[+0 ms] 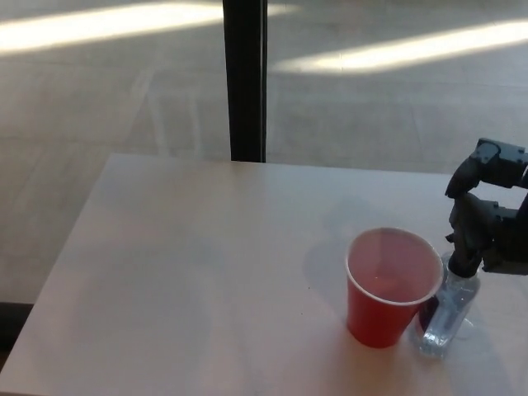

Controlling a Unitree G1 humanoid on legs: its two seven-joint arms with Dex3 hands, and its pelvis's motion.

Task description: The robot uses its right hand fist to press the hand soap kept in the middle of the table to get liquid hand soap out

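At the table's [206,272] 4 o'clock, the right hand [487,223], fingers curled into a fist holding nothing, rests atop the soap bottle [445,318]; red cup [392,289] touches the bottle at its 9 o'clock.

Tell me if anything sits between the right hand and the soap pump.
Nothing visible does. The right hand is directly over the pump head of the soap bottle, covering it. The red cup stands beside the bottle on its left, not between hand and pump.
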